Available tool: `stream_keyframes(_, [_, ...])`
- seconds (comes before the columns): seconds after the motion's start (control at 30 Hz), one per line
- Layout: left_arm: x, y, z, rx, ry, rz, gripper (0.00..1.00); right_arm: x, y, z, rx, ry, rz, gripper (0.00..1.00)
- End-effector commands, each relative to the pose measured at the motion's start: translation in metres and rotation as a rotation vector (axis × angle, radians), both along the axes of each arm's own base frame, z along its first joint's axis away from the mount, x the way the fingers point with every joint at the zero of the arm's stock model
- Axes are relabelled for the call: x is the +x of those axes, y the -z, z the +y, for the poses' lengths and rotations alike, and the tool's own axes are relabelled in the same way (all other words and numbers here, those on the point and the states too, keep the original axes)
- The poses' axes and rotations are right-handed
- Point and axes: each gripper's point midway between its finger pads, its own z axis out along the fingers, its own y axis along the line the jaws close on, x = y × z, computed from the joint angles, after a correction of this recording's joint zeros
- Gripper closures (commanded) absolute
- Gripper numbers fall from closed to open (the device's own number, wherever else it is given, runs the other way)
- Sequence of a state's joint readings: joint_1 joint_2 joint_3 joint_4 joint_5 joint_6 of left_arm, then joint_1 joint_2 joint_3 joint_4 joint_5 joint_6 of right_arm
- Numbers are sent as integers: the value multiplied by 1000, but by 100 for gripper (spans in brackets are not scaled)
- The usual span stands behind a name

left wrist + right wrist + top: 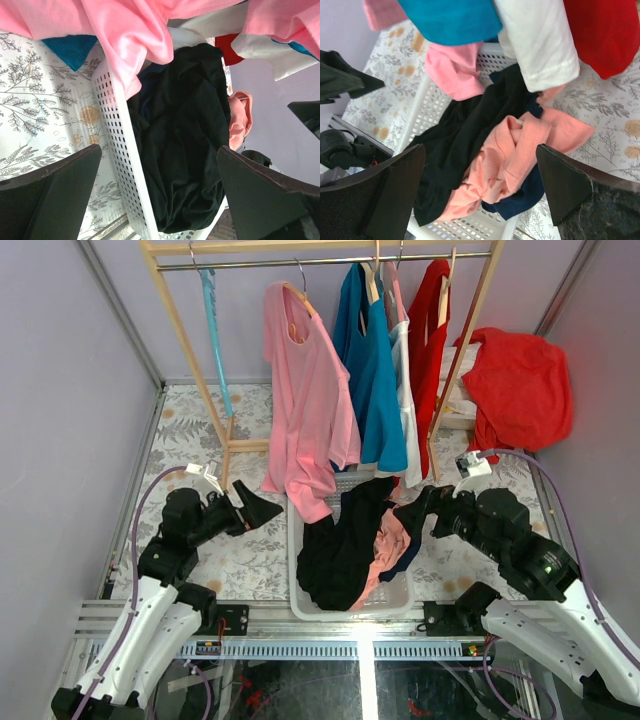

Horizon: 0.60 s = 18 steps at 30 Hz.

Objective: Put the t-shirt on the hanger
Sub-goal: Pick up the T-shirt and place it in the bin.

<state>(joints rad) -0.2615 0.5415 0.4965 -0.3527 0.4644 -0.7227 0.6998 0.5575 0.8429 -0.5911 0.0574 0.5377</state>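
Found the t-shirt (335, 545) crumpled in the white basket (293, 575) at the near middle of the table (190, 440), heaped against the basket's left wall and running from the far rim towards the near one. Saw only black cloth of it in the wrist views (185, 150) (460, 135). Noted a peach garment (388, 538) bunched just beside it on the right, touching it, with a navy garment (525, 192) under that at the near right corner.

Spotted the hanger (212, 320) up on the rail of the wooden rack (180, 330), at the left end, well apart from the basket. Counted a pink t-shirt (310, 390), a blue top (372, 370) and a red one (432, 330) hanging further right, the pink hem dipping over the basket's far left corner.

Saw the left gripper (262, 508) just left of the basket, fingers spread wide and holding nothing. Saw the right gripper (425, 510) just right of the basket, likewise spread and holding nothing, pointed at the peach garment.
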Motion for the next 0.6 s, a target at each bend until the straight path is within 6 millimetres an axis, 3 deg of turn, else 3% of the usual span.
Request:
stream_keyframes(0.0, [-2,-18,-10,-30,74,-37,0,-1,-40,8,64,-41,-63,1])
stream_keyframes(0.2, [-4,-26,-18,-18,125,-23,0,-9,-35,9,78,-71,-62,1])
stream_keyframes(0.47, [-33,-28,-77,141,232,-46,0,-7,-27,12,69,-65,-23,1])
stream_keyframes(0.57, [-47,-30,-90,174,264,-52,0,-9,-30,8,69,-59,-25,1])
